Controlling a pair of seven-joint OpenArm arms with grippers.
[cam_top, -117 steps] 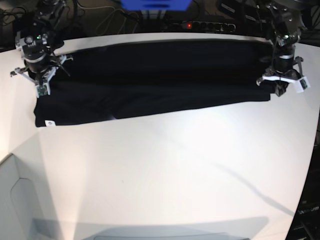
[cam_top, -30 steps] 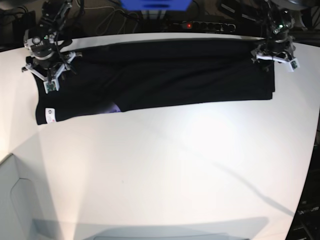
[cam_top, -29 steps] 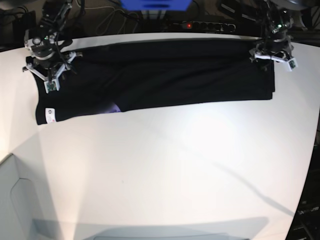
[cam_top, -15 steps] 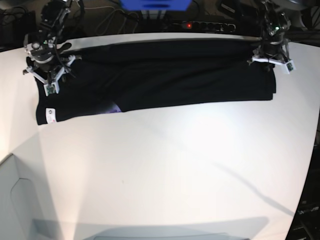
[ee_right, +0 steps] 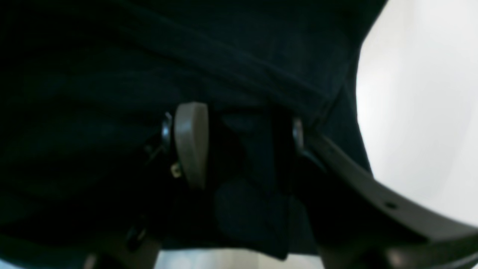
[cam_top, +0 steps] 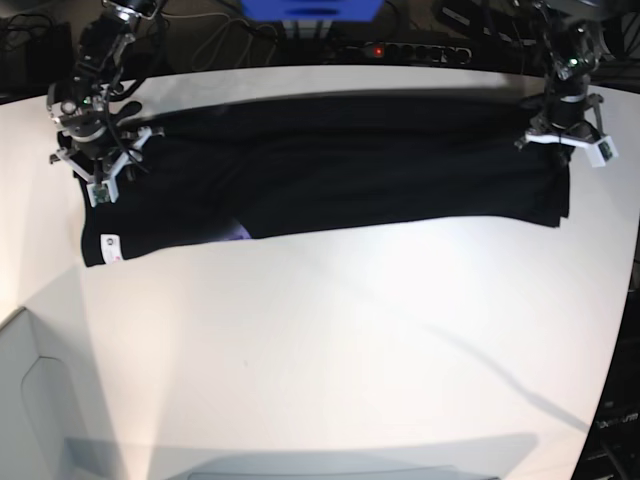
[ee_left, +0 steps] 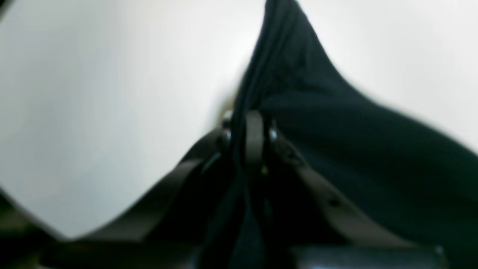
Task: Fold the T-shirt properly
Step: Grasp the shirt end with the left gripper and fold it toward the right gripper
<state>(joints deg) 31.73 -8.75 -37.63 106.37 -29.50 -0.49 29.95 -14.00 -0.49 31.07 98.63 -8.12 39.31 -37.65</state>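
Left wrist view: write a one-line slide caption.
Left hand shut on a fold of the plain black cloth T-shirt above the white table.

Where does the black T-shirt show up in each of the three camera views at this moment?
Base: the T-shirt lies as a long band across the far side of the white table.
Left wrist: its edge rises from the left gripper, right of centre.
Right wrist: fills the upper left, around the right gripper.
Shared landmark: the white table.

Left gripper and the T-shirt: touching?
Touching. In the left wrist view the left gripper has its fingers closed on a raised ridge of the black T-shirt, with cloth running down between them.
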